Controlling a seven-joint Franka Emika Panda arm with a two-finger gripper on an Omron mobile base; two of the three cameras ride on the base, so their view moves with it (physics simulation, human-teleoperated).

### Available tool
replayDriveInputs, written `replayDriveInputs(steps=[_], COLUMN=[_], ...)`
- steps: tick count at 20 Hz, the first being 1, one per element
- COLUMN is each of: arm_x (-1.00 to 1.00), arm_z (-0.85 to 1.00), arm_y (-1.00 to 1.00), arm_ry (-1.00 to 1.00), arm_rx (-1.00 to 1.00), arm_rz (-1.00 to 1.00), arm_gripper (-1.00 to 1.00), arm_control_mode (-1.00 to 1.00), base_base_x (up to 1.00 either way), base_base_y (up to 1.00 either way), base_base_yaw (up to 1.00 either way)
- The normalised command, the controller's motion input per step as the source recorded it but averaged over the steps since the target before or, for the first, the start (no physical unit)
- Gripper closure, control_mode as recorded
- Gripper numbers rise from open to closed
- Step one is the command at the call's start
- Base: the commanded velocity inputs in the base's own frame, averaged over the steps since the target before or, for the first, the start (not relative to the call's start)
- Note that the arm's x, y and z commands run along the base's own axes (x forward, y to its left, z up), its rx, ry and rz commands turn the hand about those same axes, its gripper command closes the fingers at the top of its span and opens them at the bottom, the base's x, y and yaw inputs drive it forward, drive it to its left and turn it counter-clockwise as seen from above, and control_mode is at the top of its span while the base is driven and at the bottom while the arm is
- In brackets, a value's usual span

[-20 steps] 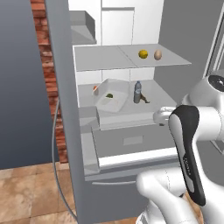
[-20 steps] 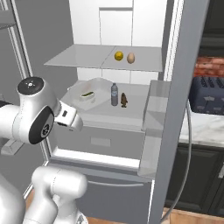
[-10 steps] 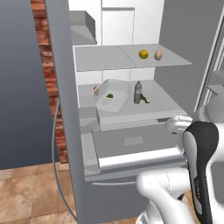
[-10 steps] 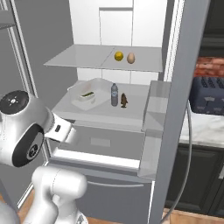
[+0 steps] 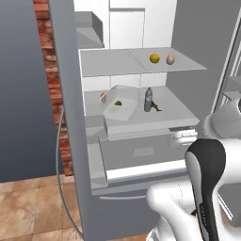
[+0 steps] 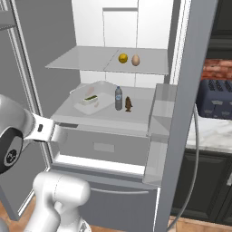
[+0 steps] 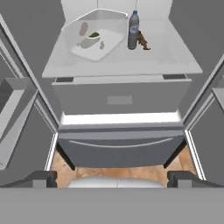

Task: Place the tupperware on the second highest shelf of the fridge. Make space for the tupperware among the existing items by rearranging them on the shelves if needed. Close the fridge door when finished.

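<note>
Hand view looks into the open fridge (image 7: 120,98) from above and in front. The tub (image 7: 94,37) sits on the left half of a wide shelf (image 7: 166,57), and its long axis runs on a diagonal, near corner toward the shelf's front left, far end toward the back middle. Green bit and a small orange bit are in it. Just right of it stands a clear bottle (image 7: 134,29), upright, with a little brown thing (image 7: 142,41) right beside that. The gripper (image 7: 112,178) has its jaws spread wide, the tips at the bottom corners with nothing between them, well back from the shelf.

Left base view shows the same tub (image 5: 118,106) with the bottle (image 5: 148,99) to its right. One shelf up (image 5: 117,63) has a yellow fruit (image 5: 154,58) and an egg (image 5: 170,59) side by side, near but not touching. Both doors stand open. Right base view has a dark toaster (image 6: 216,99) on the surface past the right door.
</note>
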Motion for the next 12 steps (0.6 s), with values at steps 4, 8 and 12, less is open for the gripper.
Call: replayDriveInputs(steps=[4, 8, 12], arm_x=[-0.22, -0.20, -0.14], arm_z=[0.00, 0.00, 0.00], arm_y=[0.55, 0.62, 0.80], arm_ry=[0.00, 0.01, 0.05], arm_rx=[-0.20, -0.17, -0.18], arm_rz=[0.28, 0.26, 0.22], arm_gripper=[-1.00, -1.00, -1.00], arm_control_mode=[-1.00, -1.00, -1.00], base_base_x=[0.00, 0.00, 0.00], base_base_y=[0.00, 0.00, 0.00], base_base_yaw=[0.00, 0.00, 0.00])
